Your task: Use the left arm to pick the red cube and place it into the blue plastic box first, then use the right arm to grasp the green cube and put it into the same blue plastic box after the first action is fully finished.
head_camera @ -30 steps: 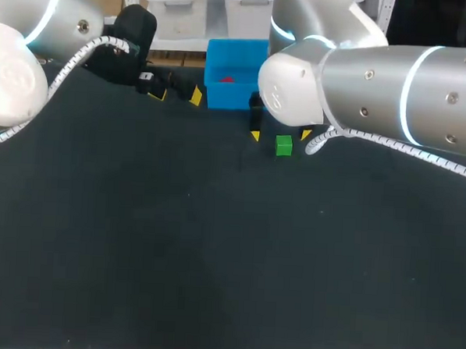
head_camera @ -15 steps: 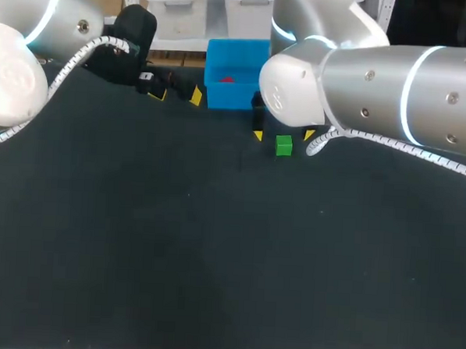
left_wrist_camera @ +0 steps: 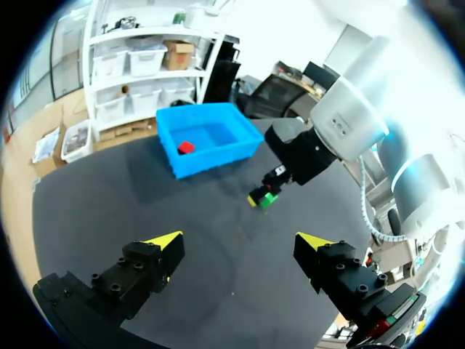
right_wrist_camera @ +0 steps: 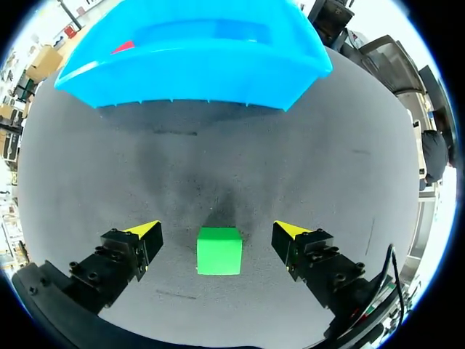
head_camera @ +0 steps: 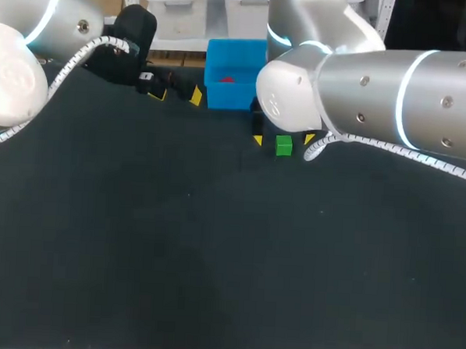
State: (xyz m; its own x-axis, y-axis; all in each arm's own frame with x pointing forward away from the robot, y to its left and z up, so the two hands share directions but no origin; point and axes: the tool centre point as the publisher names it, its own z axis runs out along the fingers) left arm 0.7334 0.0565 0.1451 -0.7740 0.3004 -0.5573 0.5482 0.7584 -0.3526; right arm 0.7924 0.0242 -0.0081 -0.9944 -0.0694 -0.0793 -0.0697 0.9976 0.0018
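From the head view, our left arm comes in from the left side and its left gripper (head_camera: 176, 94) hangs over the far part of the desk (head_camera: 213, 259), just beside the blue plastic box (head_camera: 235, 98). Its fingers are spread and hold nothing. The red cube (head_camera: 227, 79) lies inside the box. Our right arm enters from the right, and the right gripper (head_camera: 283, 139) is low over the green cube (head_camera: 284, 147), which sits on the desk just in front of the box, with one yellow tip on each side of it.

In the left wrist view, the left gripper (left_wrist_camera: 240, 240) is wide apart and empty above bare desk. Well ahead of it stands the blue plastic box (left_wrist_camera: 211, 158) with the red cube (left_wrist_camera: 186, 147) in it, and near the box our right arm (left_wrist_camera: 349, 116) reaches down to the green cube (left_wrist_camera: 269, 198).

In the right wrist view, the right gripper (right_wrist_camera: 216, 231) is released. The green cube (right_wrist_camera: 219, 251) rests on the desk between its fingers, with a gap on either side, so neither finger touches it. Ahead stands the blue plastic box (right_wrist_camera: 196, 69), and the red cube (right_wrist_camera: 122, 47) shows just over its rim.
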